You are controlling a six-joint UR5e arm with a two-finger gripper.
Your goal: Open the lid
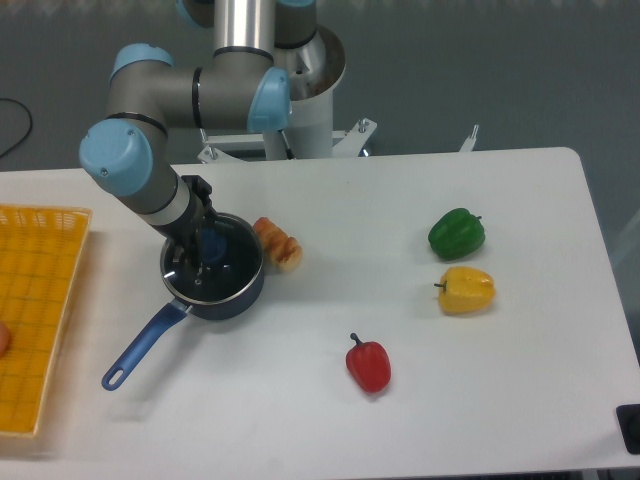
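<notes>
- The white tabletop [400, 420] carries everything here, with a yellow basket [40, 300] cut off at the left edge, so what it holds can't be read beyond a sliver of something at its rim.
- The arm [150, 190] reaches down over the dark blue saucepan [215, 290], and its wrist hides a good part of the pan's far-left side.
- The lid [228, 262] sits flat on the saucepan at the left of the tabletop, its glass so clear that only the rim and glints give it away.
- My read: glass and metal, stiff, fairly heavy for its size, slick on the dome and breakable if dropped, so the blue knob [211, 242] in the centre is the place to take hold.
- The gripper [203, 250] is right at that knob, but the fingers are dark against dark; I cannot tell whether they are clenched on it or standing apart.
- Off to the side: a pastry [278, 245] just beside the pan, and green pepper [457, 233], yellow pepper [466, 290] and red pepper [368, 363] well apart.
</notes>
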